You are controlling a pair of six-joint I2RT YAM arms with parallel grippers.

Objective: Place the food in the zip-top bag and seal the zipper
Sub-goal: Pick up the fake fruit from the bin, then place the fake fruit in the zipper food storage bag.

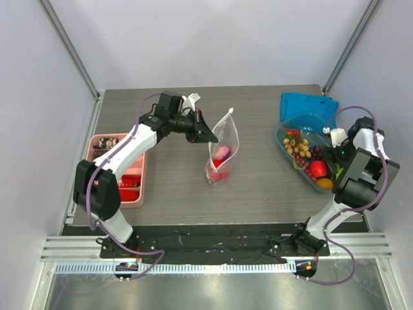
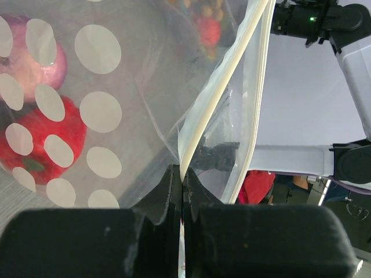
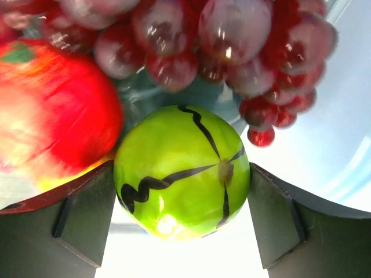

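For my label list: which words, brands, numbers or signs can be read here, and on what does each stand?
None can be read.
The zip-top bag bears only white round dots.
The green toy fruit bears only black curved lines, not letters.

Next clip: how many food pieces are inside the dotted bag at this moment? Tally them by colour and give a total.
pink piece: 1
red piece: 1
Total inside the zip-top bag: 2
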